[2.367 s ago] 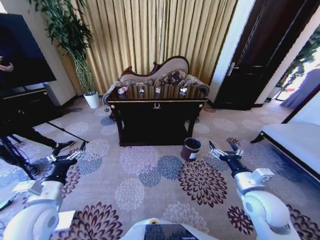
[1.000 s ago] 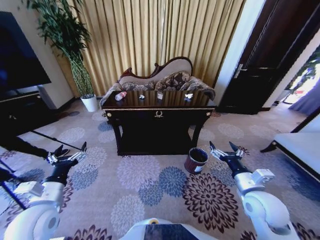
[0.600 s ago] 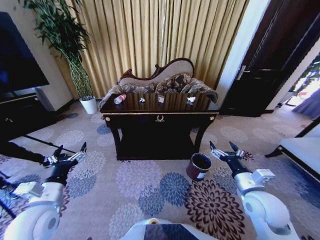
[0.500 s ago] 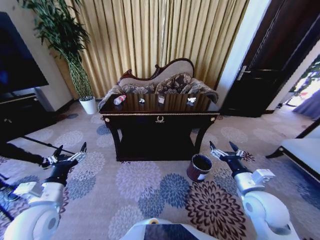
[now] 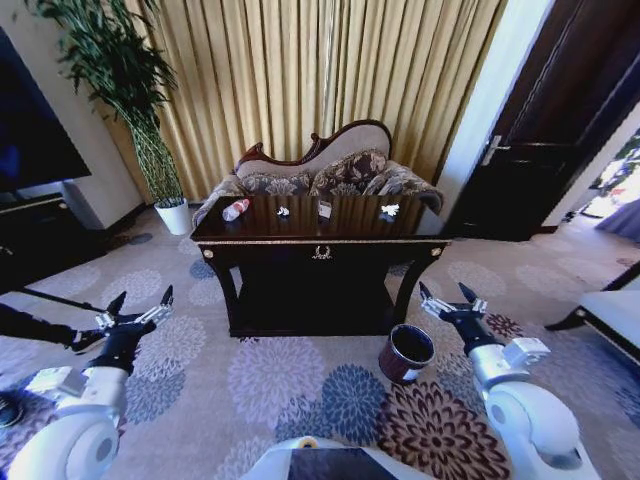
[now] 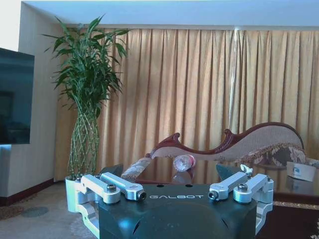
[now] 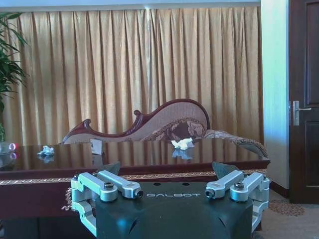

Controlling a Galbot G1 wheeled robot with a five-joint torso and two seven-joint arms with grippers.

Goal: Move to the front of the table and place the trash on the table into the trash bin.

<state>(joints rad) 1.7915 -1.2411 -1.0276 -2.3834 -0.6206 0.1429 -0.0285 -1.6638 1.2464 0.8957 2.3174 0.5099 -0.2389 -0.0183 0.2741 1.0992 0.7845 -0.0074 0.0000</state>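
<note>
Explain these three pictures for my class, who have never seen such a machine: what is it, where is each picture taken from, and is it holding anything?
This is a wheeled robot with two arms. The head view looks down from its head. The left gripper and right gripper hang over the carpet, jaws open, holding nothing. Each wrist view looks forward from one arm's wrist, across its own gripper. Ahead stands the table, bearing trash: a bottle, a small scrap, a carton and a crumpled scrap. The trash bin stands on the floor by the table's right front leg.

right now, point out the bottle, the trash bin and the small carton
bottle (image 5: pixel 236 209), head view, on its clear body
trash bin (image 5: pixel 404 365), head view, on its outer wall
small carton (image 5: pixel 324 209), head view, on its front face
</note>
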